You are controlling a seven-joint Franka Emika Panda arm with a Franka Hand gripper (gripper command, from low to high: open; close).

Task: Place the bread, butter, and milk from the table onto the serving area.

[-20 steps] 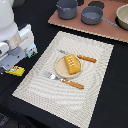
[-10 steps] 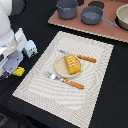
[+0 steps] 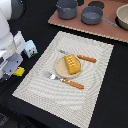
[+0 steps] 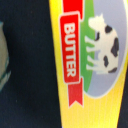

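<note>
On the black table at the exterior view's left edge, only a small yellow corner of the butter (image 3: 19, 71) shows beneath the white arm, off the serving area (image 3: 95, 95); the wrist view fills with its packet (image 4: 90, 65), a red banner reading BUTTER and a black-and-white cow on a green and blue label. Whether the gripper (image 3: 13, 70) is open or closed cannot be told, since its fingers are hidden in both views. Just beyond the arm stands the milk (image 3: 31, 48), upright on the table beside the mat's edge. The bread (image 3: 71, 64) lies on the round tan plate (image 3: 59, 67) in the middle of the mat, with 1 orange-handled fork (image 3: 65, 81) and 1 knife (image 3: 80, 57) on either side. Farther off, a brown board (image 3: 100, 30) carries 2 grey pots (image 3: 66, 8).
</note>
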